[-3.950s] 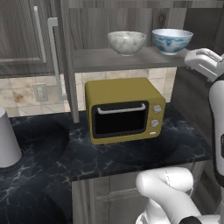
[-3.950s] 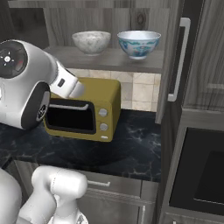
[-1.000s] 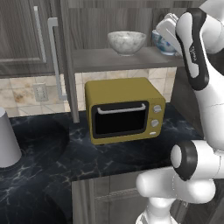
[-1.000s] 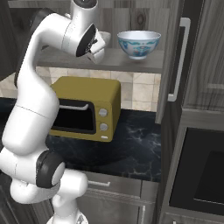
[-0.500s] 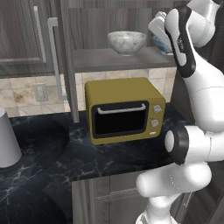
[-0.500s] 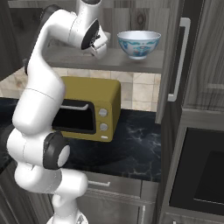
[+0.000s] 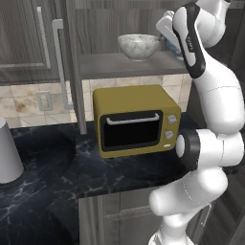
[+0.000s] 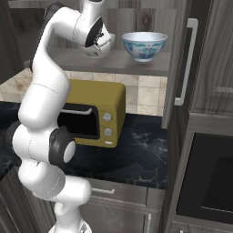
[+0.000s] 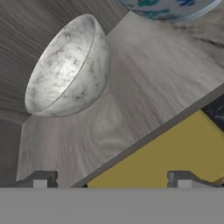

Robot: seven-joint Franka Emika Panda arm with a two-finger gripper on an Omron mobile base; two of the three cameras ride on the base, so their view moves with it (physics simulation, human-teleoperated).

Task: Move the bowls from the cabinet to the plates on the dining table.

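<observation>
On the far left of the black white-veined marble counter (image 7: 57,177), near its left edge, stands a plain pale grey cylinder (image 7: 8,152) whose left side is cut off by the frame. Above it, on the tiled back wall, sits a white wall socket (image 7: 44,101). Higher up hangs the dark wood-grain wall cabinet (image 7: 28,43), its door swung open with a long silver bar handle (image 7: 59,62) on the edge.

Toward the middle of the counter, set back near the wall, rests a mustard-yellow toaster oven (image 7: 136,120) with a dark glass door and small round knobs on its right side. Directly above it runs the grey wooden cabinet shelf (image 7: 124,64). A round grey-white marbled stone bowl (image 7: 139,46) stands upright on that shelf, near its middle. Just to its right on the same shelf, apart from it, stands the round white bowl with blue pattern (image 8: 144,45), close to the shelf's right end.

The white arm reaches up to shelf height, and the gripper (image 9: 111,177) hangs over the shelf's front edge, facing the marbled bowl. Its jaws are spread wide and hold nothing; the two dark fingertips (image 9: 40,179) are short of the bowl, not touching it.
</observation>
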